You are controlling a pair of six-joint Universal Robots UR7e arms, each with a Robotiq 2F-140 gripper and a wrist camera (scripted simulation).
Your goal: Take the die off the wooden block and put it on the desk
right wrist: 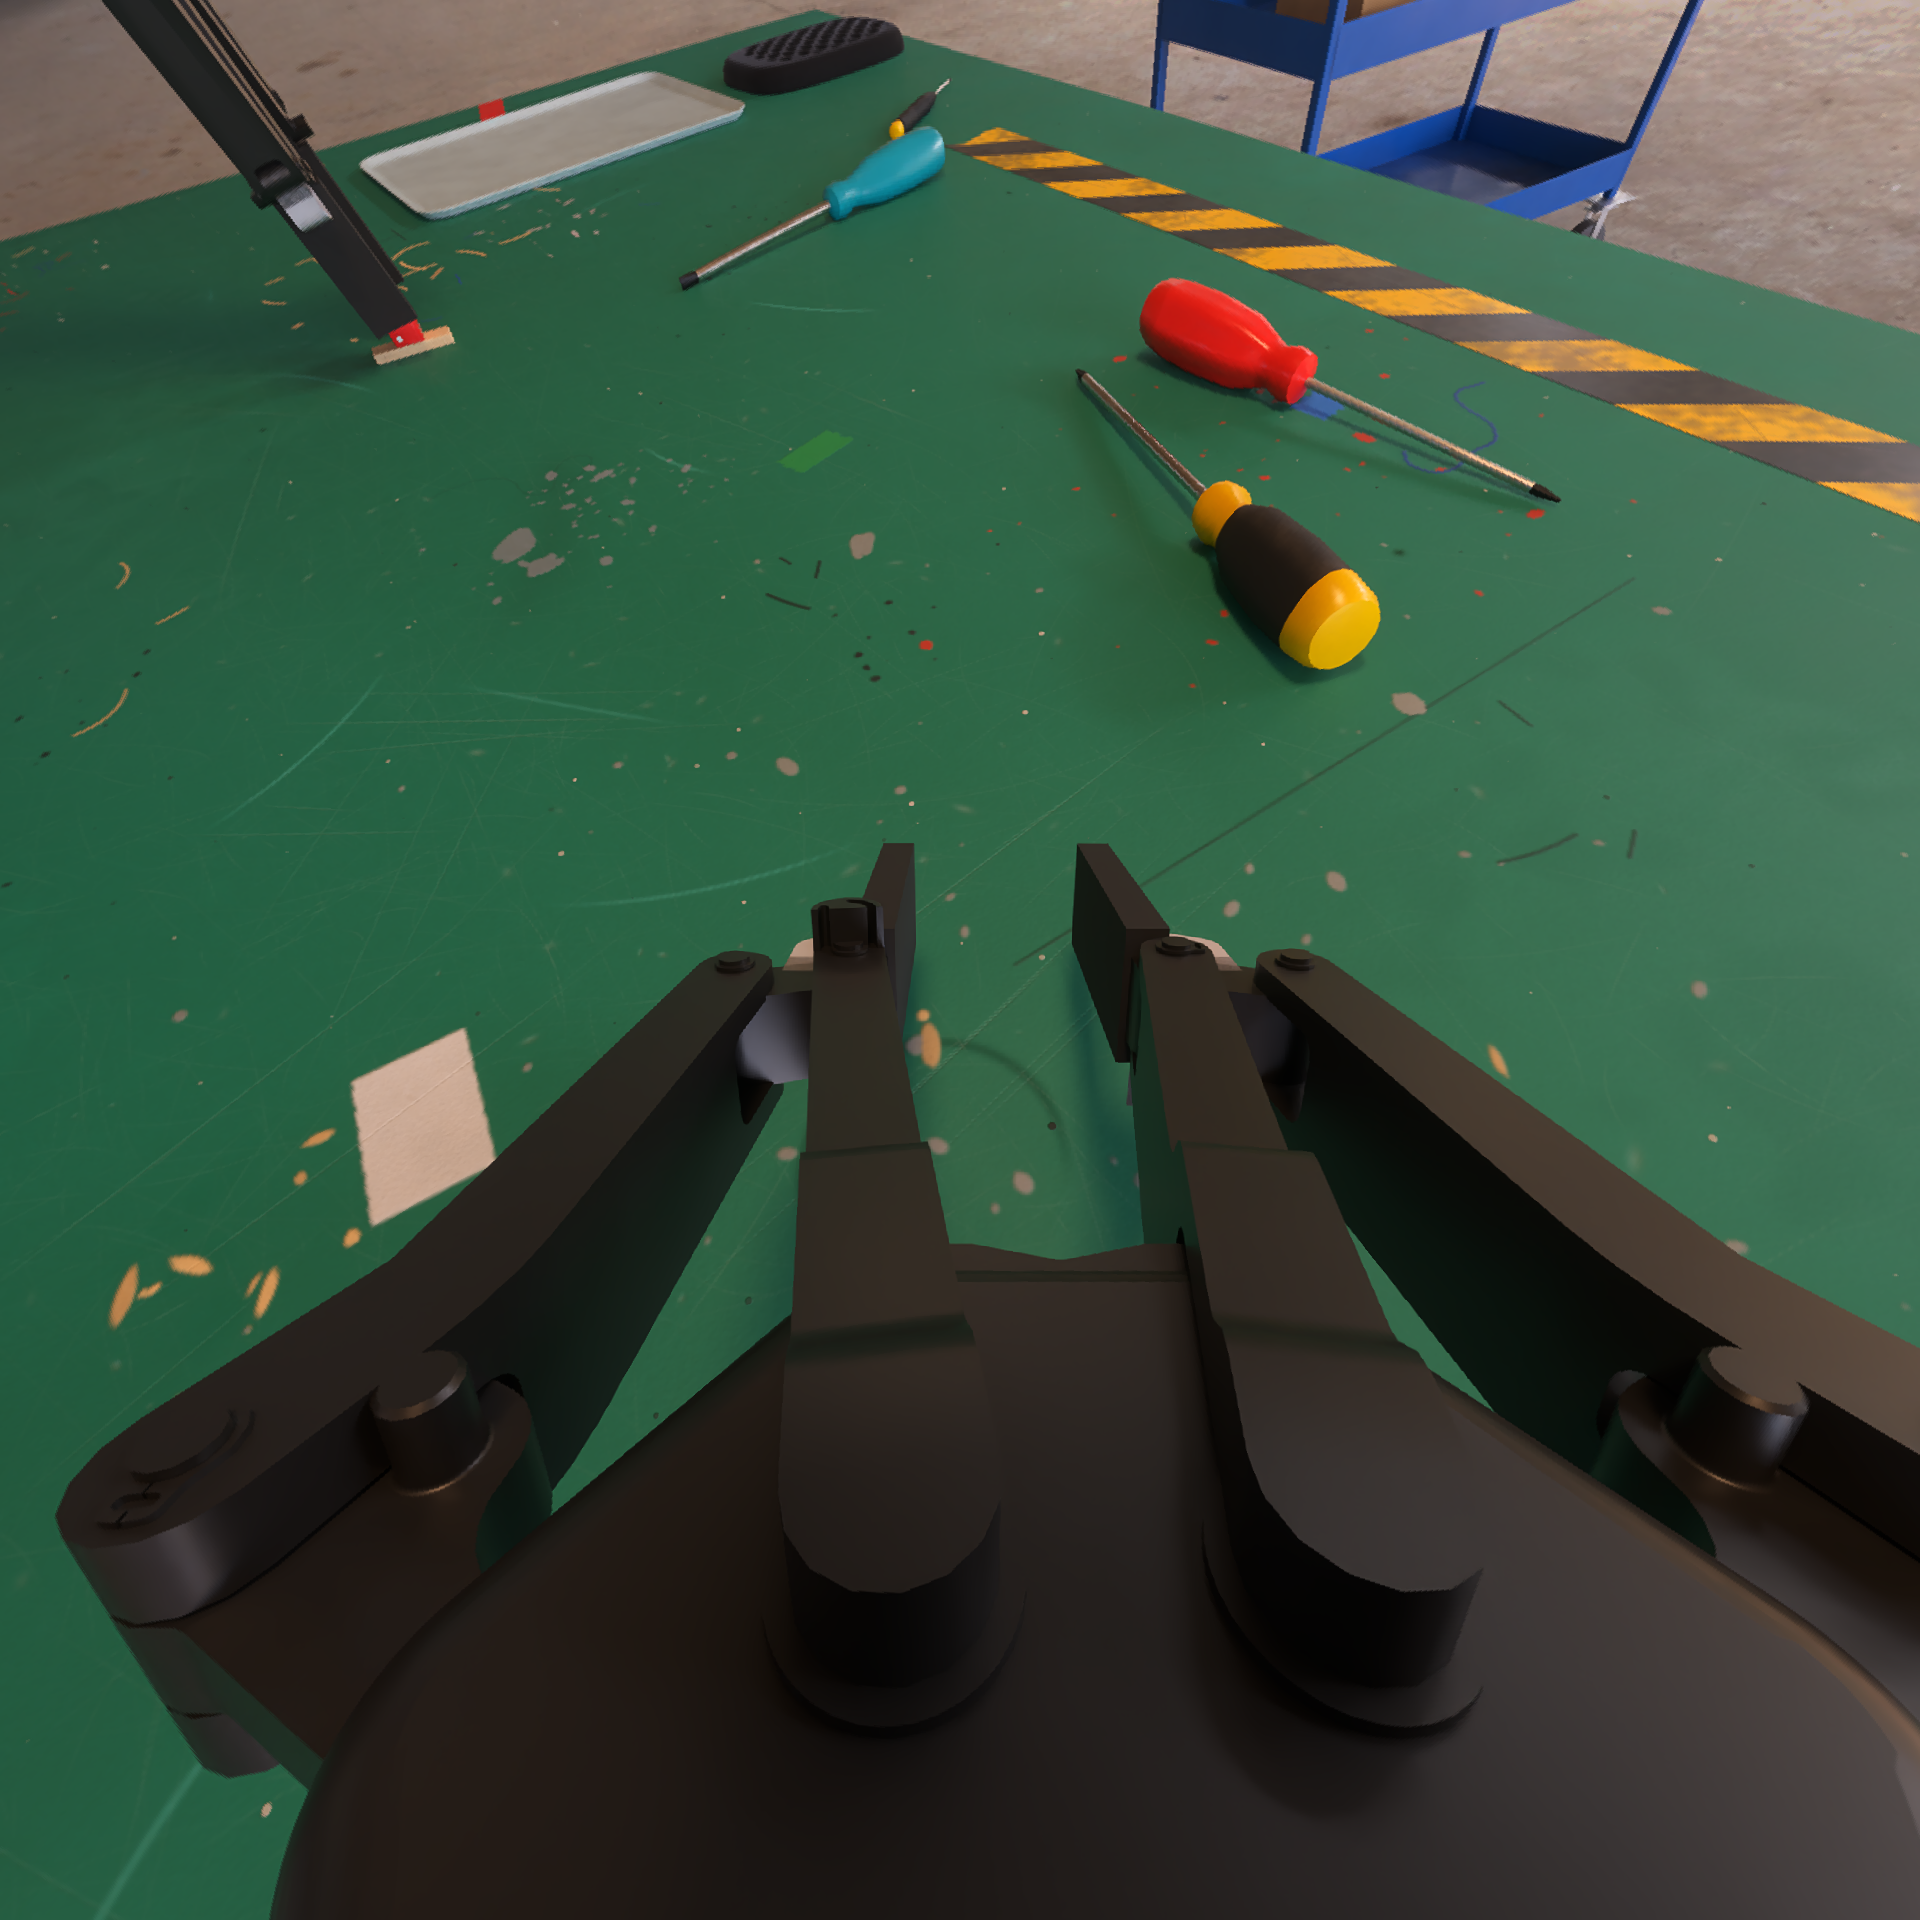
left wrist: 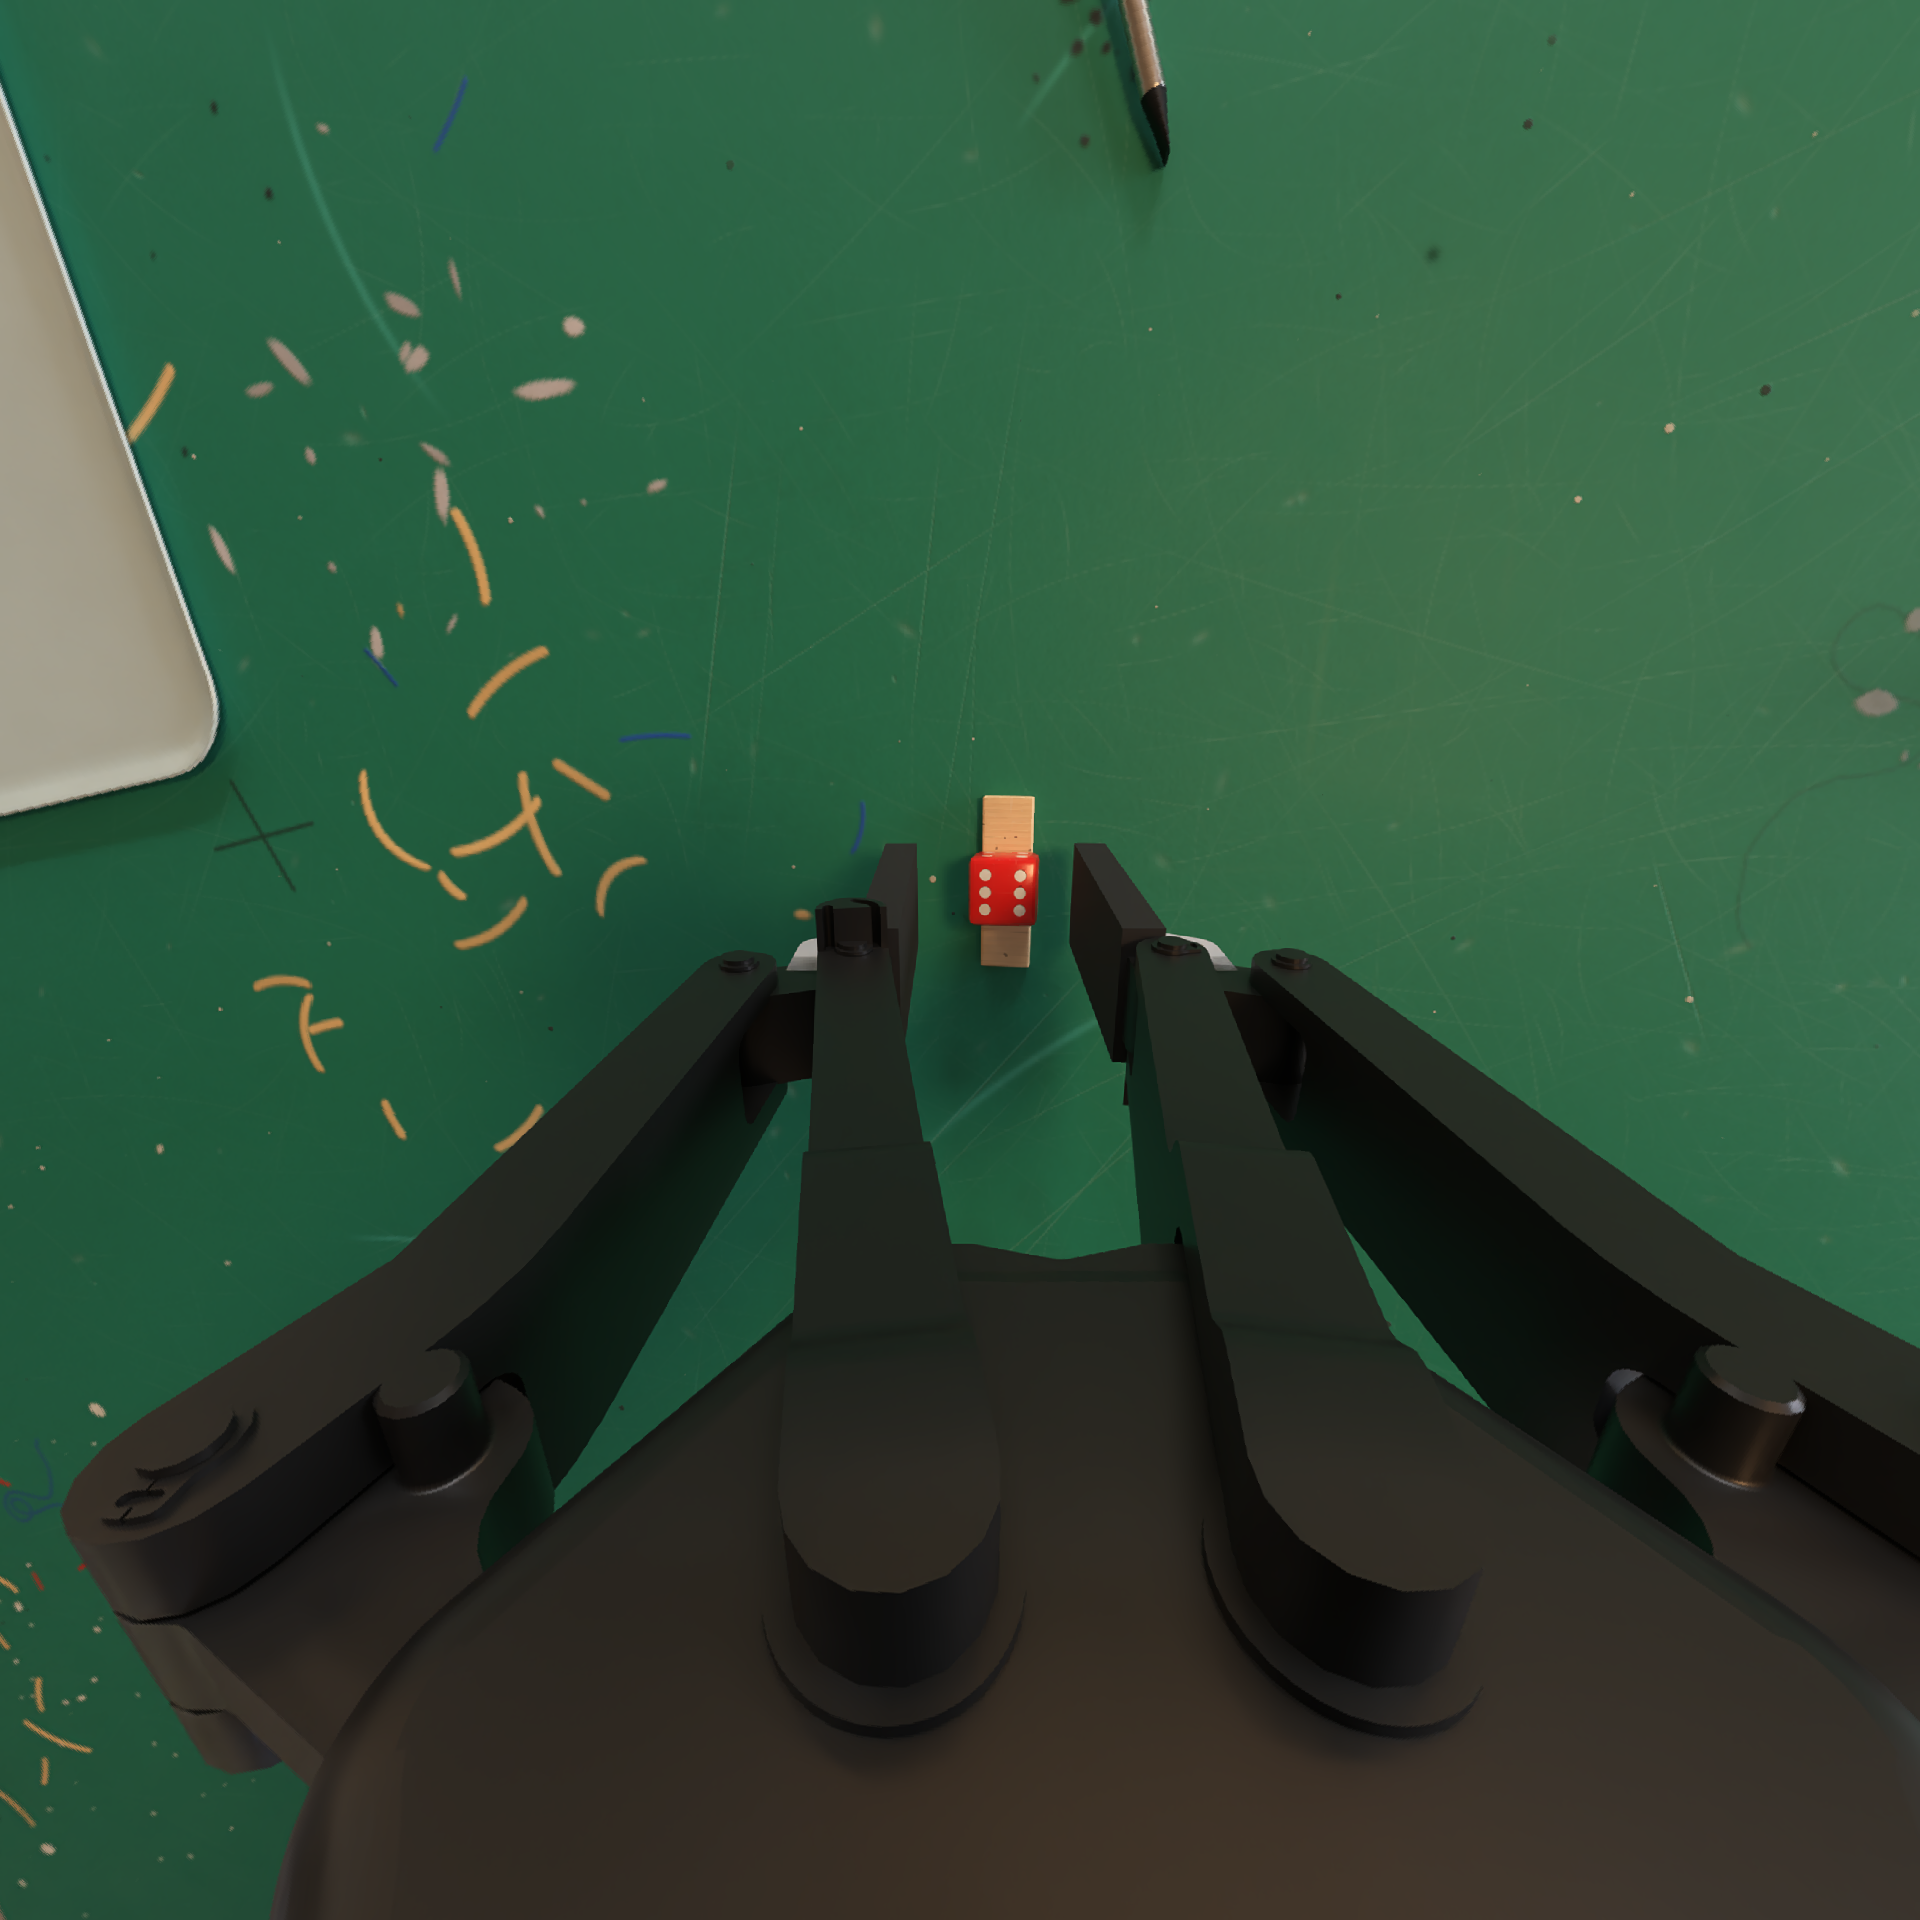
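A red die (left wrist: 1003,889) with white pips sits on a small pale wooden block (left wrist: 1007,823) lying on the green desk (left wrist: 1351,623). My left gripper (left wrist: 994,883) points down at it, open, with one finger on each side of the die and a gap to each. In the right wrist view the die (right wrist: 406,335) and block (right wrist: 416,347) show far off at the upper left, with the left gripper's fingers (right wrist: 358,260) reaching down onto them. My right gripper (right wrist: 994,883) is open and empty, low over the desk, far from the die.
A pale tray (left wrist: 83,582) lies left of the die; it also shows in the right wrist view (right wrist: 551,140). A teal screwdriver (right wrist: 831,197), a red one (right wrist: 1236,343) and a black-and-yellow one (right wrist: 1278,571) lie on the desk. A black pad (right wrist: 810,52), striped tape (right wrist: 1455,301) and a blue cart (right wrist: 1455,94) are beyond.
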